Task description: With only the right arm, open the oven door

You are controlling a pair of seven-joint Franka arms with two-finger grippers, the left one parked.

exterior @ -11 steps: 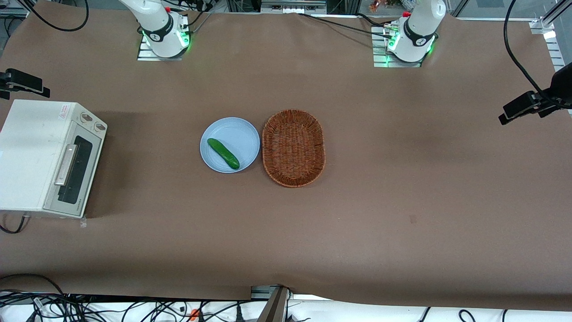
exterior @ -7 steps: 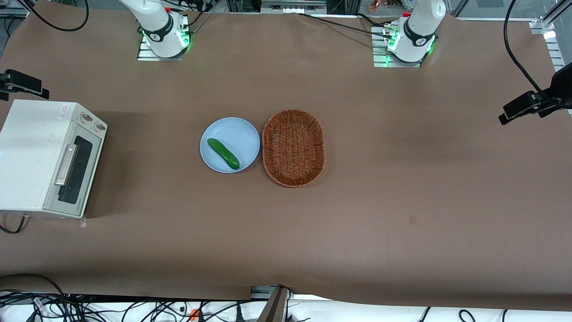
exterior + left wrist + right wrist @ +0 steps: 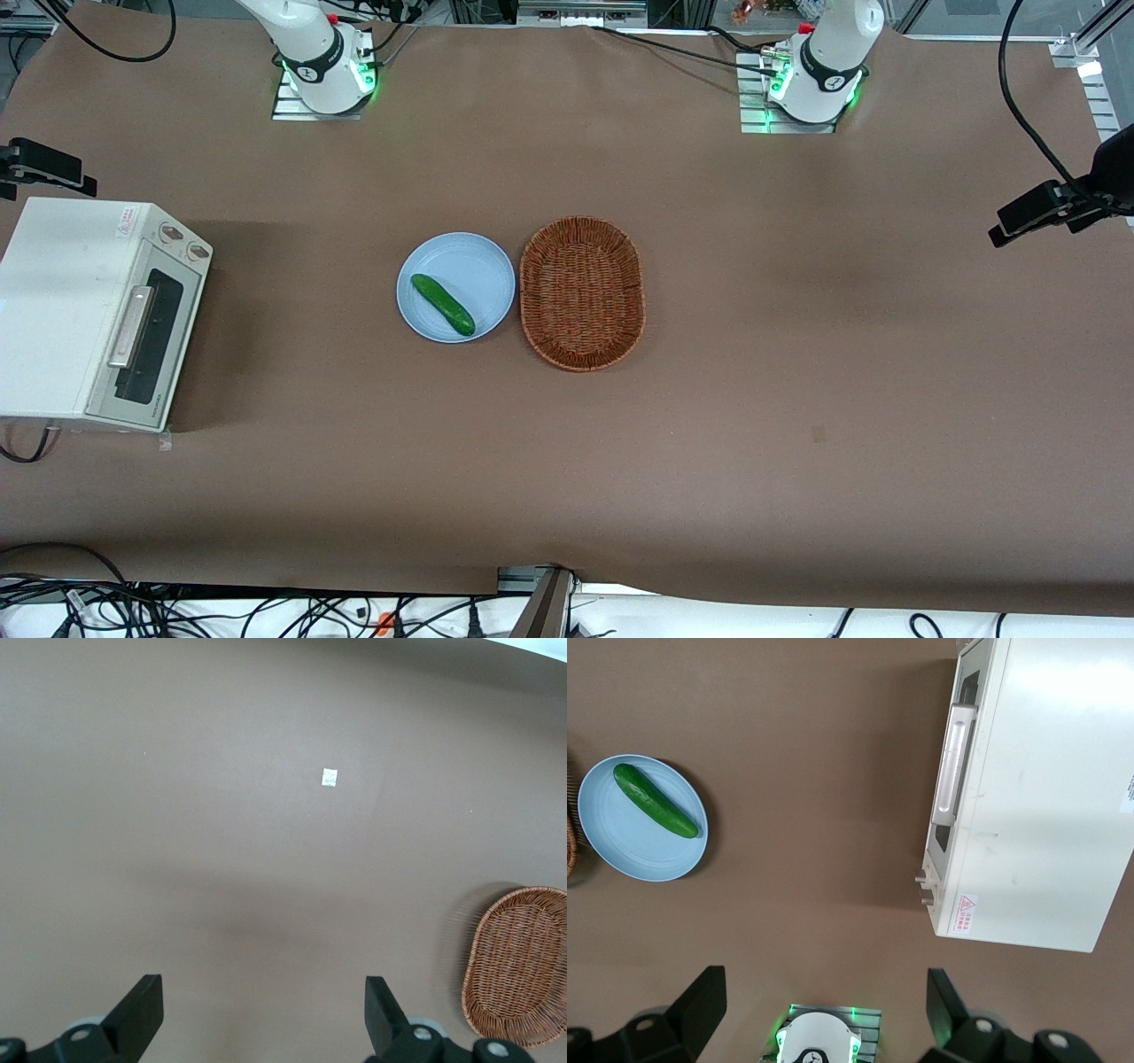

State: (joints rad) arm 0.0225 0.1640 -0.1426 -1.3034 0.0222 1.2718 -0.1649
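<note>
The oven [image 3: 84, 310] sits at the working arm's end of the table [image 3: 797, 425], its door [image 3: 146, 341] shut flat against the body, silver handle [image 3: 131, 326] running along the dark window. The 2 dials [image 3: 182, 242] lie past the door's end, farther from the front camera. Toward the table's middle a blue plate [image 3: 478, 266] carries 1 cucumber [image 3: 442, 304], and a wicker basket [image 3: 581, 292] stands just beside the plate. The gripper [image 3: 824, 1010] hangs high above the table, well apart from the oven, near its own arm's base [image 3: 323, 66]; its 2 fingers [image 3: 700, 997] are spread wide and hold nothing.
</note>
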